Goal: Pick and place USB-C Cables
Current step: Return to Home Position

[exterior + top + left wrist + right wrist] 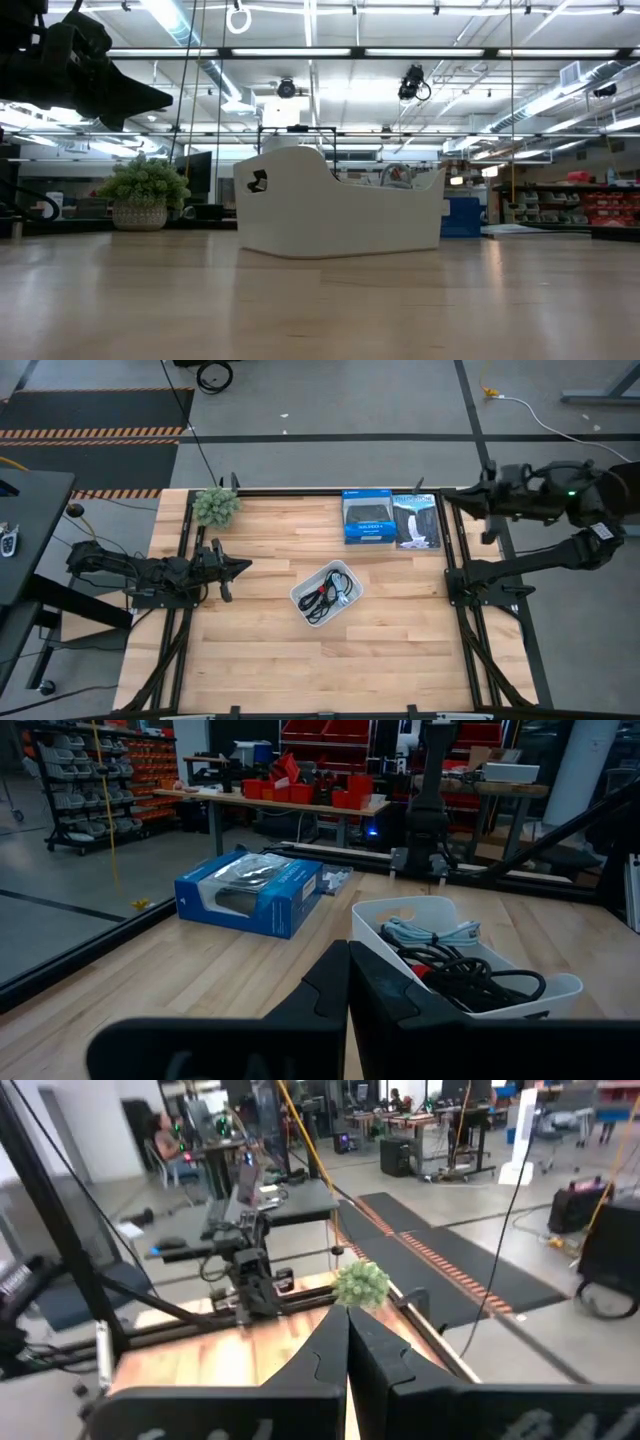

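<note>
The USB-C cables [325,596] lie bundled together inside the white tray [301,593] at the middle of the table; in the left wrist view I see a pale blue-grey cable [428,933] and black cables [478,982] with a red band in the tray [400,910]. My left gripper [243,568] is shut, above the table left of the tray, and holds nothing. My right gripper [447,495] is shut, raised at the table's far right edge, holding nothing. In the low view the tray [340,215] stands on the table.
A blue retail box [367,517] and a thin, flat picture-covered item lie at the far side of the table. A small potted plant [216,506] stands at the far left corner. Bare wood lies near and to the right of the tray.
</note>
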{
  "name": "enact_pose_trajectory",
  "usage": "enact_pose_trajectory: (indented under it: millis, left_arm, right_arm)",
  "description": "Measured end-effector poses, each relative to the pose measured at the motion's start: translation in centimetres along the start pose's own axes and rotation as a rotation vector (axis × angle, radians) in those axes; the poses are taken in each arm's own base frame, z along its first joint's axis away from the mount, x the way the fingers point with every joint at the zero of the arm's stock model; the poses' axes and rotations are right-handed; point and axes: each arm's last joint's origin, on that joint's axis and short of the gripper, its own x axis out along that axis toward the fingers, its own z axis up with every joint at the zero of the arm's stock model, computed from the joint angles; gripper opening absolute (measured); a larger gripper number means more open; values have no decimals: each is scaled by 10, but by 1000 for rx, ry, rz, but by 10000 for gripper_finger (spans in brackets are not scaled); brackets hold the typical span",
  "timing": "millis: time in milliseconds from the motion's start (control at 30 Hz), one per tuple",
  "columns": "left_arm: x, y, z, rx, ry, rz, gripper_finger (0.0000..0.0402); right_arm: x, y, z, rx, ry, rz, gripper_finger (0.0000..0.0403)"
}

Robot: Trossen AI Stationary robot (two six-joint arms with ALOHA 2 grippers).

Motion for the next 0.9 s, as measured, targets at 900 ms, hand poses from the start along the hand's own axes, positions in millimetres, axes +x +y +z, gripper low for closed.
enact_pose_trajectory:
  millis: [900]
  left_arm:
    - [0, 0, 0, 0, 0, 0, 11]
  right_arm:
    - [-83, -19, -52, 295, -58, 45, 7]
